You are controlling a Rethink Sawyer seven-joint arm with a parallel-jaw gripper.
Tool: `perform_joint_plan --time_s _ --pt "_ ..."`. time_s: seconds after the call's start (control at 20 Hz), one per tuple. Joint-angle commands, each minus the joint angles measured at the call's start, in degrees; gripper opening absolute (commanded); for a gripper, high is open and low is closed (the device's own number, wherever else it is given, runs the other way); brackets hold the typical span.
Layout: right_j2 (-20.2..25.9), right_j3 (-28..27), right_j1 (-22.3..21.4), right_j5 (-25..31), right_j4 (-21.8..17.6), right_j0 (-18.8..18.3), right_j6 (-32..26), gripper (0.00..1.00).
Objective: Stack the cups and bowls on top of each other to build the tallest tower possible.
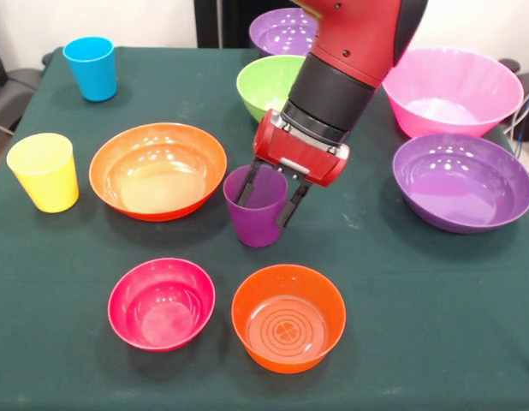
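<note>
- The gripper (270,195) is seen at the purple cup (256,207), which stands upright near the middle of the green table (401,300).
- One finger (246,183) is dipped inside the cup, and the other finger (295,204) is seen outside its wall, so the wall sits between the two fingers.
- It cannot be told whether the wall is squeezed or only straddled.
- The red and black arm (350,60) is seen coming down from the top.
- The wide orange bowl (157,169) is found just beside the purple cup.
- The yellow cup (44,171) is stood by the table's edge, beside the wide orange bowl.
- The blue cup (91,68) is stood near the far corner, well apart from the others.
- The small red bowl (161,303) and the small orange bowl (288,316) are set side by side at the front.
- The green bowl (269,86) is partly hidden behind the arm.
- A purple bowl (282,32) is seen behind the green bowl.
- The big pink bowl (453,90) is placed at the far side, and another purple bowl (463,181) is set just in front of it.
- No cup or bowl is stacked on another.
</note>
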Motion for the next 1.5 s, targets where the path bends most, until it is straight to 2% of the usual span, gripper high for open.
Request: perform_joint_plan --time_s 0.05,0.1,0.15,0.95,1.1,1.5 --pt "7.50 2.60 1.53 -1.88 1.46 -0.45 7.78 1.00" --pt "7.51 2.65 1.52 -1.93 1.56 -0.45 7.93 1.00" --pt "7.34 2.55 1.59 -1.76 1.70 -0.36 8.07 0.00" --pt "5.61 2.31 1.55 -0.06 3.15 1.10 8.62 0.00" --pt "6.59 2.47 -0.69 1.09 2.55 0.53 6.69 0.00" --pt "12.61 1.32 -7.42 7.55 0.77 -4.62 -1.79 0.00"
